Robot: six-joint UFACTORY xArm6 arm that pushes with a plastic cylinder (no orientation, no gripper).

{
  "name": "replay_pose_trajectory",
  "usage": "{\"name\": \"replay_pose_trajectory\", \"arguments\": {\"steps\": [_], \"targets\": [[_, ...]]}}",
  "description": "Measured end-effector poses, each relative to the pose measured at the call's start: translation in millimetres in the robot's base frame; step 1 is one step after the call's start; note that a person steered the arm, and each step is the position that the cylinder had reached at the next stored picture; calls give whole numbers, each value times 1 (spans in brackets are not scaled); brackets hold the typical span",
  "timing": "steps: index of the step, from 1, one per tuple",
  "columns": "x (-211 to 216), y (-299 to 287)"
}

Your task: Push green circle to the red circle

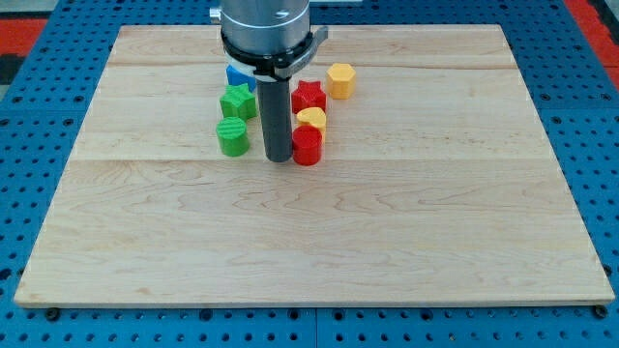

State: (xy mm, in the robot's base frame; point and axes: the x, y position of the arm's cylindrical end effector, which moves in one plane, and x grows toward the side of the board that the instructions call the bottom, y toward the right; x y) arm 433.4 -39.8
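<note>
The green circle [232, 137] lies on the wooden board, left of the rod. The red circle [307, 146] lies just right of the rod. My tip [279, 158] rests on the board between the two, touching or nearly touching the red circle and a short gap from the green circle.
A green star [238, 101] sits above the green circle, with a blue block [235, 74] behind it, partly hidden by the arm. A red star [309, 96] and a yellow block [311, 118] sit above the red circle. A yellow hexagon [340, 79] lies further right.
</note>
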Motion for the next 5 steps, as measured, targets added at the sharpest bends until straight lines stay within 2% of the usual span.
{"name": "replay_pose_trajectory", "arguments": {"steps": [1,2,3,4,5], "targets": [[17,-14],[46,-56],[38,-139],[9,-162],[0,-106]]}}
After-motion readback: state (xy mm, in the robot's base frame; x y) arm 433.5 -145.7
